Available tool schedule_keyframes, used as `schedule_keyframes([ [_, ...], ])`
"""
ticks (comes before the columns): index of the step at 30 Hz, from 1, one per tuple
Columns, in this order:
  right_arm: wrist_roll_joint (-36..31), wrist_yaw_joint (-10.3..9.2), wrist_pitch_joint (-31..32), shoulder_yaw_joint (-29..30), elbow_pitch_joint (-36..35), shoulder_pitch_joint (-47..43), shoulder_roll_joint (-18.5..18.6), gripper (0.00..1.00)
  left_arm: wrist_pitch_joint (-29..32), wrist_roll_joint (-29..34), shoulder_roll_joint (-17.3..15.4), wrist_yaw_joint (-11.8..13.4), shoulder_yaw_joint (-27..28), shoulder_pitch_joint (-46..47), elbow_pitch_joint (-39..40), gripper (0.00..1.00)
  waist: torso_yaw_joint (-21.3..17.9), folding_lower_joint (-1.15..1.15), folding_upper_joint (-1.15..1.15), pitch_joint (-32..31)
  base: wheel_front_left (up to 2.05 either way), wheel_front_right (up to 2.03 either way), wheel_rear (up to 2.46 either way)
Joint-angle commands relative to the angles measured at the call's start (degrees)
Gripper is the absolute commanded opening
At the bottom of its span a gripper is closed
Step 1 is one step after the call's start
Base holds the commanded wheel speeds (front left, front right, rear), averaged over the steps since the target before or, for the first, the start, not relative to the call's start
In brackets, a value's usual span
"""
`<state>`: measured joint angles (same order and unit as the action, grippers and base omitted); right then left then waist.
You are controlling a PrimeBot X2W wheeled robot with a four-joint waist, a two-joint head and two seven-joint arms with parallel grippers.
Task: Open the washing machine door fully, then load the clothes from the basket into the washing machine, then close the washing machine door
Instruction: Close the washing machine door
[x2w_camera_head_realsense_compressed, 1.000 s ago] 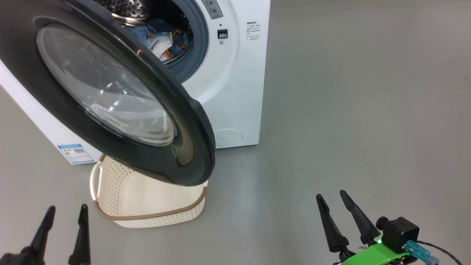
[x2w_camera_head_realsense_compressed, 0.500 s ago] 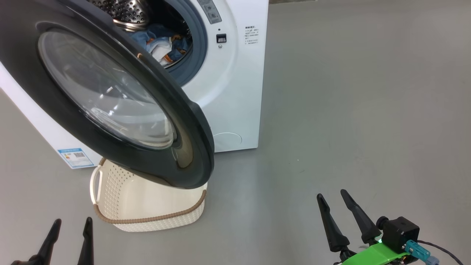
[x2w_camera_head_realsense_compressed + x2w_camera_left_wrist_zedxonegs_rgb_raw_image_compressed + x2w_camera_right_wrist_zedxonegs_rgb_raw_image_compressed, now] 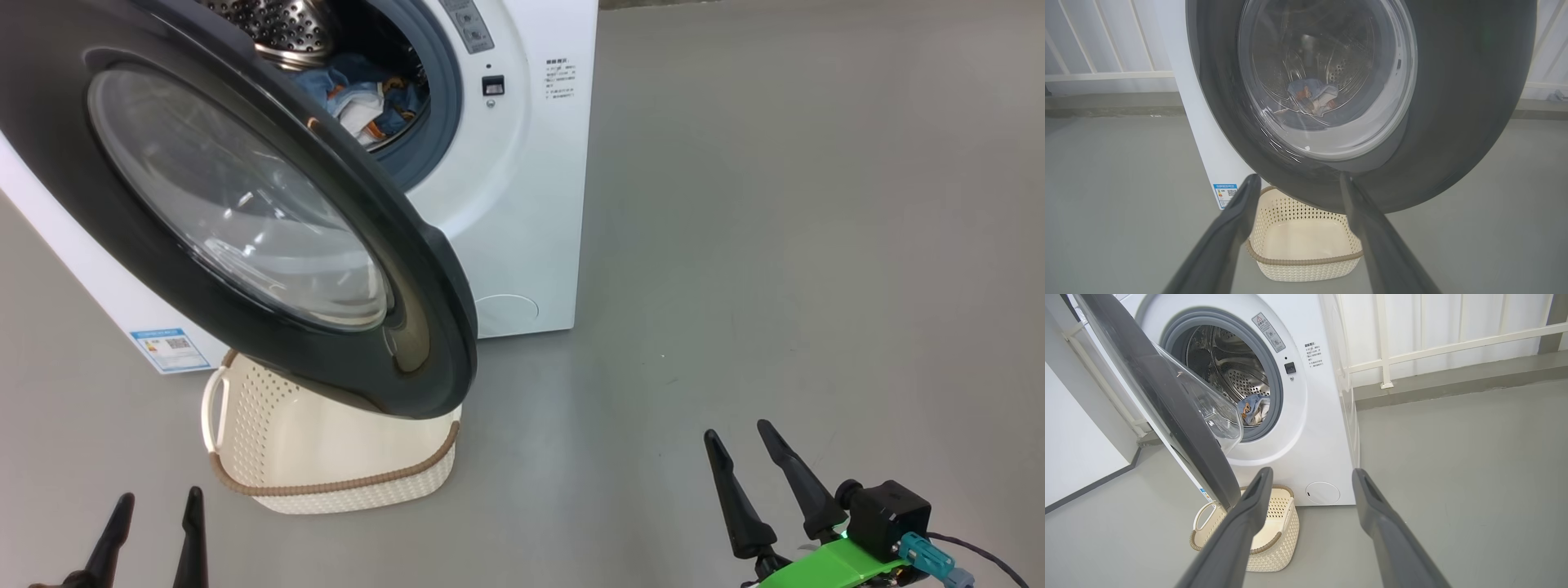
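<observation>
Clothes are in, and the door is left to shut.
The clothes (image 3: 359, 102) lie in the drum of the washing machine (image 3: 522, 204), and the basket (image 3: 359, 490) below looks empty, so I judge closing is the step. The washing machine door (image 3: 237, 204) stands swung out at my 11 o'clock, overhanging the basket. The left gripper (image 3: 160, 494) and right gripper (image 3: 736, 429) both have their fingers apart and hold nothing. I'd lay the left fingers flat on the black rim's free edge and push steadily toward 1 o'clock until it latches.

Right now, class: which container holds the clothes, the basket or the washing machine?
The washing machine: the blue clothes lie in its drum, while the cream basket on the floor is empty.
</observation>
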<state>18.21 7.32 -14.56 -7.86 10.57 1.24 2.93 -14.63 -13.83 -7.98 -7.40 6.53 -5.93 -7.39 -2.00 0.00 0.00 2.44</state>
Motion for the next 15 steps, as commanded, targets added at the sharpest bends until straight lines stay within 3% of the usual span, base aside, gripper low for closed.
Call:
schedule_keyframes([
  [1, -0.3, 0.17, -0.4, -1.1, -1.3, 0.5, -0.1, 1.0, -0.4, 0.9, -0.6, -0.1, 2.5, 1.2, 1.1, 1.0, 0.1, 0.0, 0.0, 0.0, 0.0, 0.0, 0.0],
  [14, 0.0, 0.17, -0.4, -1.3, -0.6, 0.3, -0.1, 1.0, -0.4, 1.3, 0.3, -0.1, 3.4, 1.2, 1.1, 1.0, 0.4, 0.0, 0.0, -0.7, 0.0, 0.0, 0.0],
  [15, 0.0, 0.17, -0.4, -1.3, -0.5, 0.2, -0.1, 0.7, -0.4, 1.2, 0.4, -0.1, 3.4, 1.2, 1.1, 1.0, 0.4, 0.0, 0.0, -0.8, 0.0, 0.0, 0.0],
])
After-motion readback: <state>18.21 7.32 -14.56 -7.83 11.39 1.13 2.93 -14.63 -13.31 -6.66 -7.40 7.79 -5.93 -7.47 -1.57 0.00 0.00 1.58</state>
